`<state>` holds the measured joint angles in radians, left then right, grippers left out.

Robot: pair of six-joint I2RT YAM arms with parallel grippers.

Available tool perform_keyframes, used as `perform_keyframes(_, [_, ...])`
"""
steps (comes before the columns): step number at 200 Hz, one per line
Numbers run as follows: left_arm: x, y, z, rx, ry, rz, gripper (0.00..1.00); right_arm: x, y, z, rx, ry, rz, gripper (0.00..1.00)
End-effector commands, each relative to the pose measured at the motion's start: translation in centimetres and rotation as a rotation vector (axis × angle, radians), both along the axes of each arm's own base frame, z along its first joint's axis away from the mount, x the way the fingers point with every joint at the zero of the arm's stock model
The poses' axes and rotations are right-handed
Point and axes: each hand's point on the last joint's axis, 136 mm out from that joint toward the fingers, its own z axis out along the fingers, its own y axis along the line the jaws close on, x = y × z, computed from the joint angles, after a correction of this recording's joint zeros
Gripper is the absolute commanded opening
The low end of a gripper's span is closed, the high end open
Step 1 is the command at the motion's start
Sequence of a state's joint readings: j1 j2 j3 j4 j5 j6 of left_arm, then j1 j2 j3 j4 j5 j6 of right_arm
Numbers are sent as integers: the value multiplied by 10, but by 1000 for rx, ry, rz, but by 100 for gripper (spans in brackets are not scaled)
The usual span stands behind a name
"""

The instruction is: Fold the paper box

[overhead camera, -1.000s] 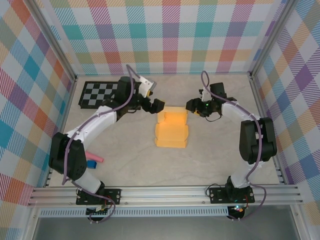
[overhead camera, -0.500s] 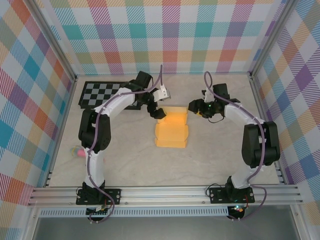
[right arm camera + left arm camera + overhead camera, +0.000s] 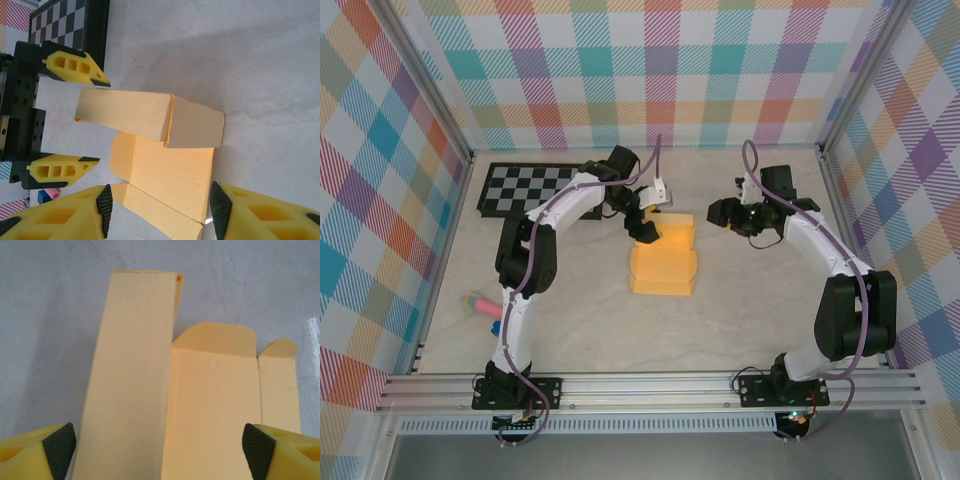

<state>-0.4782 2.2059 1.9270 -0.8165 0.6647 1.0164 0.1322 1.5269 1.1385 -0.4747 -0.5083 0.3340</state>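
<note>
From the right wrist we see the yellow-orange card paper box [image 3: 165,170], one panel raised between the released fingers of the left gripper [image 3: 102,121]; from above this is hard to tell. The right gripper [image 3: 161,209], partly cut off, is released too.

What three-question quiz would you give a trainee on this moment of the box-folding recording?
1. True or false: the paper box lies on top of the checkerboard panel.
2. In the left wrist view, the left pincer is: A) shut on a flap of the box; B) open, with the box between its fingers; C) shut and empty.
3. Fill in: in the top view, the small pink and blue pieces lie towards the ___ side of the picture.

Key: 1 false; 2 B; 3 left.
</note>
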Motion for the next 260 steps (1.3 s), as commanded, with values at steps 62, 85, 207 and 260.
perform_keyframes(62, [0,1,-8,59,-17,11,65,-13,3,0,32,17,23,56])
perform_keyframes(85, [3,4,-16,85,-16,43,61,-16,4,-3,47,28,18,56])
perform_keyframes(207, [34,14,40,-55,1,526,46,-21,1,21,169,167,-241,53])
perform_keyframes(260, [56,32,79,-360,134,1028,40,-46,14,43,261,401,-505,54])
